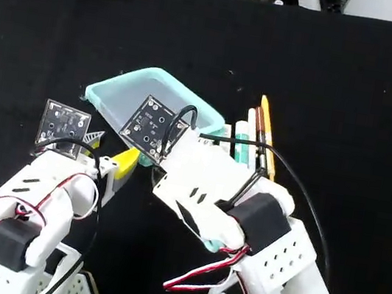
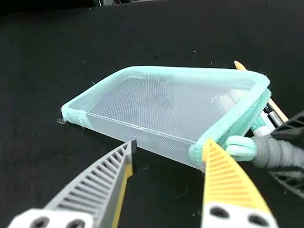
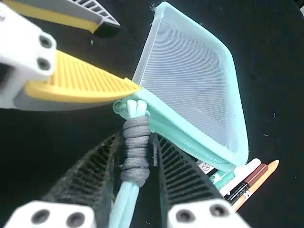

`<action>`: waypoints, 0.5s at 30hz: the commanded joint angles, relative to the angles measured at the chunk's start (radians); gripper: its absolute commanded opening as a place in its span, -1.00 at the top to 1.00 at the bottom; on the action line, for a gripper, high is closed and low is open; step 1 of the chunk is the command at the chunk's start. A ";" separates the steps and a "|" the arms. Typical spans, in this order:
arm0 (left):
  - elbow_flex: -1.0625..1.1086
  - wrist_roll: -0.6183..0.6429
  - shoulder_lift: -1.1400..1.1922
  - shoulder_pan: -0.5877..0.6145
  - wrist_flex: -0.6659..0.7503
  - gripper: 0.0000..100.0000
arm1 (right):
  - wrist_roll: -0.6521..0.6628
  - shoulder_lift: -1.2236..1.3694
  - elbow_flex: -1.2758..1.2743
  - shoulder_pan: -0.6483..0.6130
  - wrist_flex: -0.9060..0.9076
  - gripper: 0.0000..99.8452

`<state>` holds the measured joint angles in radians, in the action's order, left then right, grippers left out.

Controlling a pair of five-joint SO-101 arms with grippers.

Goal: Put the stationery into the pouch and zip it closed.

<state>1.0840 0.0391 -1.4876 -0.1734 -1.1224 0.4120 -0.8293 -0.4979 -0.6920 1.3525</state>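
A teal mesh pouch (image 1: 133, 96) lies on the black table, raised at its near corner. My right gripper (image 3: 136, 140) is shut on the grey-wrapped zipper pull cord (image 3: 135, 156) at that corner. My left gripper (image 2: 169, 145) is open, its grey and yellow fingers (image 2: 223, 175) in front of the pouch's (image 2: 161, 107) near edge, with the yellow tip touching the teal loop (image 2: 240, 145). Several pens (image 1: 257, 134) lie on the table beside the pouch's right end. In the right wrist view the pens (image 3: 244, 180) show beyond the pouch (image 3: 190, 85).
The black table (image 1: 355, 83) stretches free behind and to the right of the pouch. Both arm bodies crowd the front, the right arm (image 1: 245, 214) lying over the pouch's near corner.
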 commanded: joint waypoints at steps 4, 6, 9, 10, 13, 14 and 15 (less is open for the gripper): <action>-0.113 -0.011 -0.002 -0.004 -0.068 0.52 | 0.008 -0.024 0.028 -0.014 -0.014 0.98; -0.125 -0.011 0.000 -0.002 -0.069 0.52 | 0.008 -0.016 0.101 -0.008 -0.009 0.98; -0.131 -0.009 0.000 0.038 -0.068 0.52 | 0.021 0.039 0.300 -0.003 0.087 0.98; -0.133 -0.009 0.000 0.053 -0.068 0.52 | 0.037 0.079 0.383 -0.003 0.149 0.98; -0.147 -0.006 -0.002 0.082 -0.071 0.52 | 0.055 0.214 0.634 -0.003 0.304 0.98; -0.163 -0.005 -0.002 0.084 -0.074 0.52 | 0.055 0.260 0.711 -0.003 0.334 0.98; -0.185 -0.005 -0.002 0.084 -0.075 0.52 | 0.055 0.303 0.779 -0.006 0.361 0.98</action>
<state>0.9858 0.0376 -1.4876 -0.1059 -1.1853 0.4580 -0.6283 0.0192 -0.6920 1.6318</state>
